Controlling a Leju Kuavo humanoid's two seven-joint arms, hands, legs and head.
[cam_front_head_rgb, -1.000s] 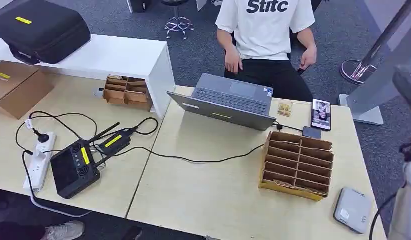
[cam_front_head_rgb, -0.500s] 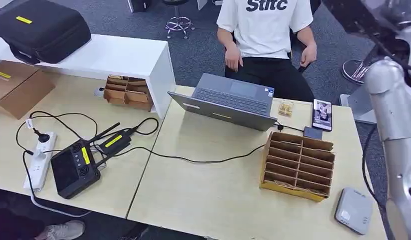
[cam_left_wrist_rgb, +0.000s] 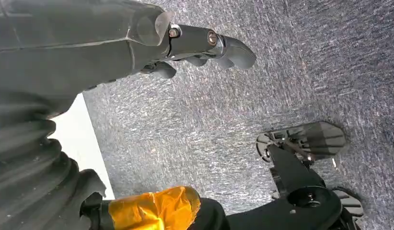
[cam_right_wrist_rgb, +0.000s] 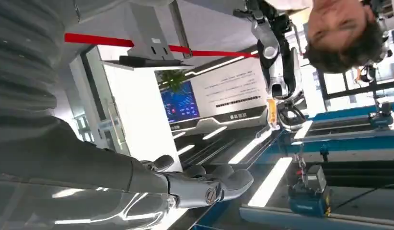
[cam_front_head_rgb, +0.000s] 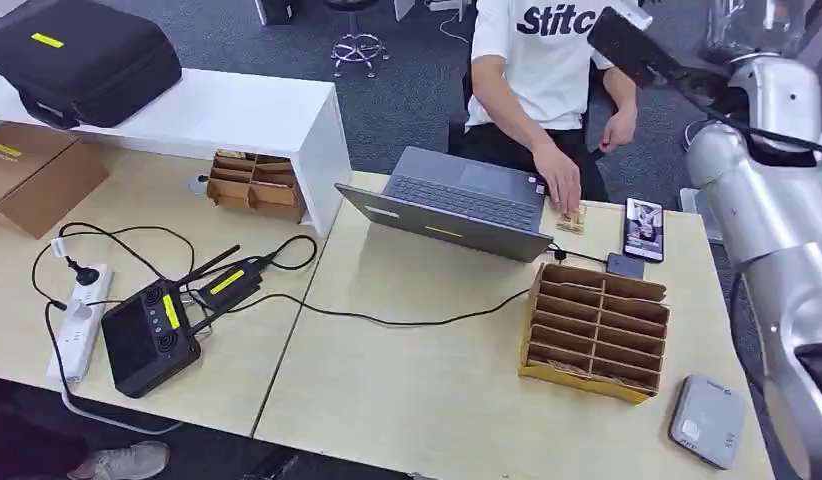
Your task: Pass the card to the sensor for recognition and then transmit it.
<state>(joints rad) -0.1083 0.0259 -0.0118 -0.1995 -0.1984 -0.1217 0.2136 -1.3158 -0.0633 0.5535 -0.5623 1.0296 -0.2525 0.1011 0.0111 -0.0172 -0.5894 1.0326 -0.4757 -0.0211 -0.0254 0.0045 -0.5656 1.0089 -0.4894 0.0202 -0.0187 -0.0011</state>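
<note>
**Mia:** What is closest to the robot?

**Ben:** The left hand (cam_left_wrist_rgb: 197, 44). It hangs down over the grey carpet (cam_left_wrist_rgb: 224, 124). Its fingers are loose and apart, and there is nothing in them.

**Mia:** And on the table (cam_front_head_rgb: 427, 390)?

**Ben:** At the near right corner lies a flat grey sensor (cam_front_head_rgb: 705, 420). Just behind it stands a cardboard box (cam_front_head_rgb: 595, 330) with many slots. Far over to the left are a black controller (cam_front_head_rgb: 147, 338) and a white power strip (cam_front_head_rgb: 77, 320) with black wires.

**Mia:** What comes next?

**Ben:** A grey laptop (cam_front_head_rgb: 452, 205), open and facing away from the robot. To its right are a small dark block (cam_front_head_rgb: 623, 265) and a phone (cam_front_head_rgb: 643, 228) with its screen lit.

**Mia:** Where is the card?

**Ben:** The card (cam_front_head_rgb: 574, 220) lies on the table between the laptop and the phone, at the far edge. It looks like a small yellow pile. A person's hand (cam_front_head_rgb: 561, 188) rests on it. The person (cam_front_head_rgb: 547, 60) sits behind the table in a white shirt.

**Mia:** And the right hand?

**Ben:** The silver right arm (cam_front_head_rgb: 767, 190) is lifted high at the right side. The right hand (cam_right_wrist_rgb: 204, 184) has its fingers stretched out. It holds nothing, and it is well apart from the card.
</note>
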